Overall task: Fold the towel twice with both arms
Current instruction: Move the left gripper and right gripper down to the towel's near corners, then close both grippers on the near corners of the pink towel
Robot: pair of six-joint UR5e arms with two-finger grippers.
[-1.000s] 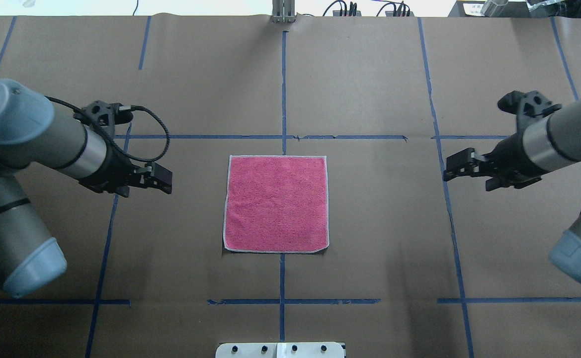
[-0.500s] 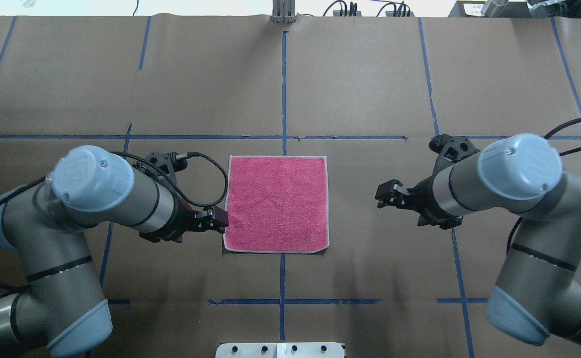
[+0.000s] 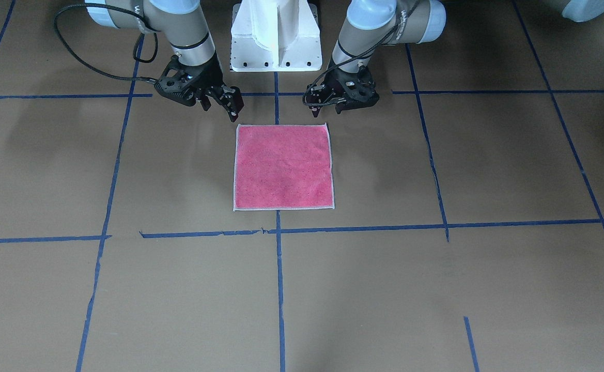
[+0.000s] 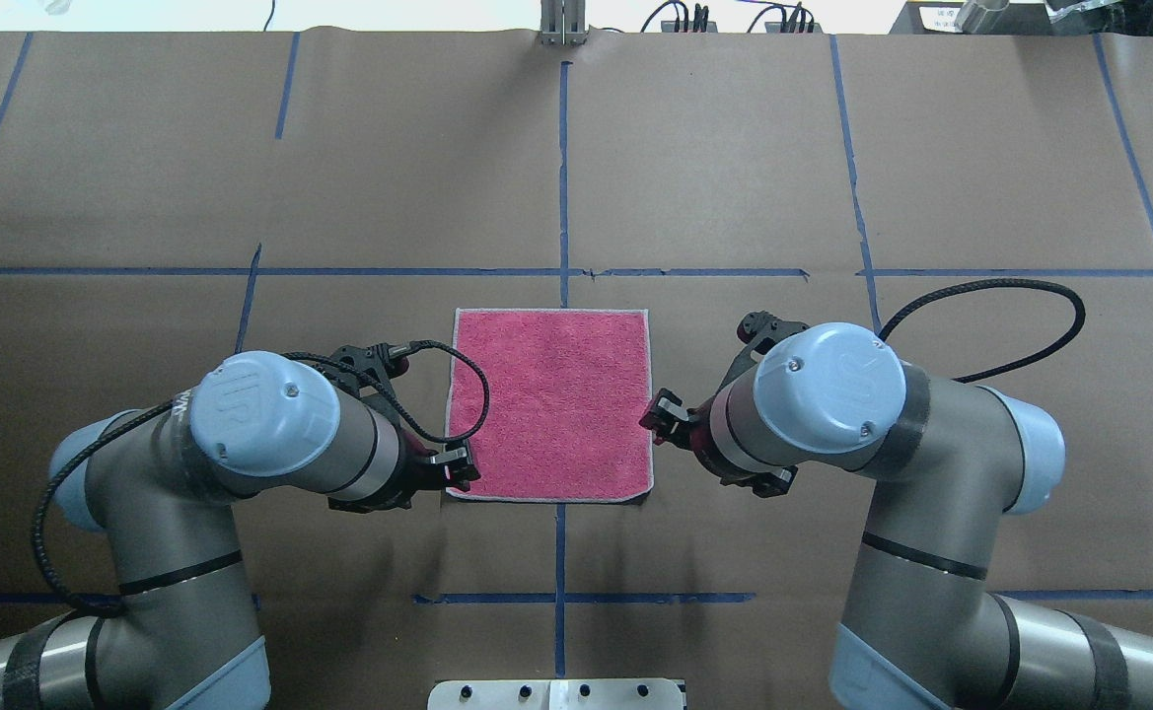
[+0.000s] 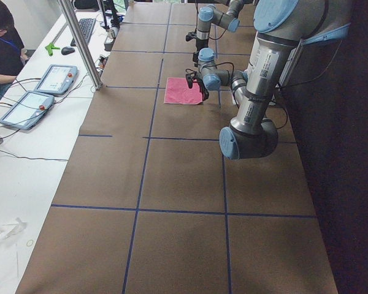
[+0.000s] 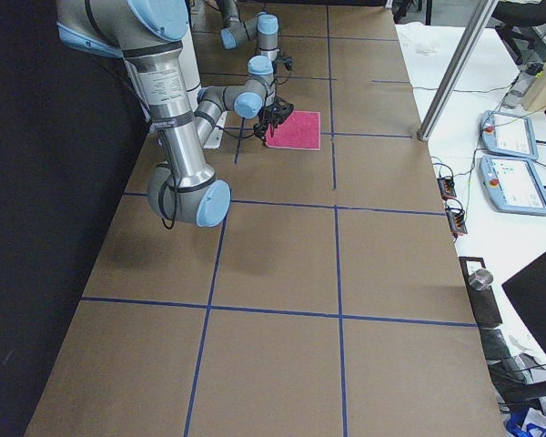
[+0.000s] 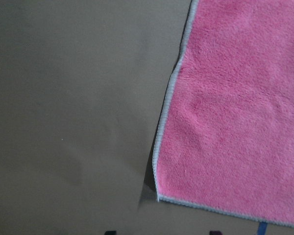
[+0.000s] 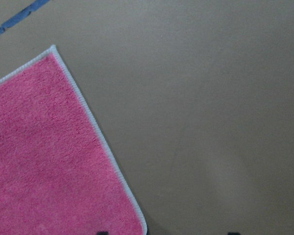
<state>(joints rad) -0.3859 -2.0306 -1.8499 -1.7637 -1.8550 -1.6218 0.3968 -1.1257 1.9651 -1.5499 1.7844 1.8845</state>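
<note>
At the middle of the table [image 4: 734,148] the towel [image 4: 549,404] lies flat, pink face up, astride the blue tape line [image 4: 562,177], just where it lay a second ago. The arms are what has changed. From well out to either side they have swung in, so that the left gripper [image 4: 458,471] now hangs at the towel's near left corner and the right gripper [image 4: 663,419] at its right edge, close to the near right corner. Both jaws stand wide and hold nothing (each wrist view shows a towel corner framed between two well-parted tips). The cloth is not yet touched, as far as I can judge. The approach looks almost done and the first fold not begun. What remains is to come down, pinch the two near corners and carry them across together.
</note>
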